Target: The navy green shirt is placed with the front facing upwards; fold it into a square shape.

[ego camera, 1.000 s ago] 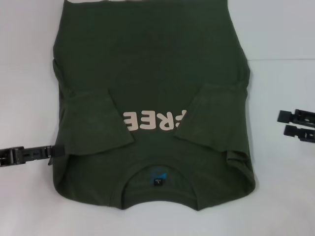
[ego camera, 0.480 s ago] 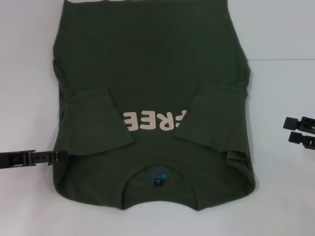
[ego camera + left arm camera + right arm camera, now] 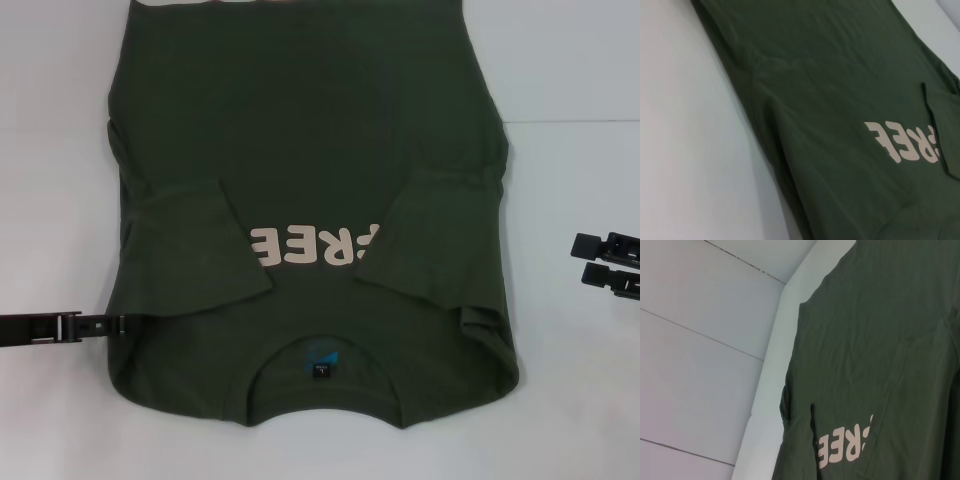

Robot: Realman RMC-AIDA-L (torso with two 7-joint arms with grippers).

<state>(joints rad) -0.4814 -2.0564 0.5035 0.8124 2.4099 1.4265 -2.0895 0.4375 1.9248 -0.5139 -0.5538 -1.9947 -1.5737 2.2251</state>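
Just beside left pincer: shirt

Navy green shirt lies flat on tabletop, between the 2 tools. Left tool sits at shirt's left edge, tip touching or just beside the cloth, below the folded-in left sleeve. Right tool is well apart from shirt's right edge, above bare tabletop. Collar is nearest the robot, w/ both sleeves folded in over the chest, either side of the print. Right sleeve lies toward right tool.
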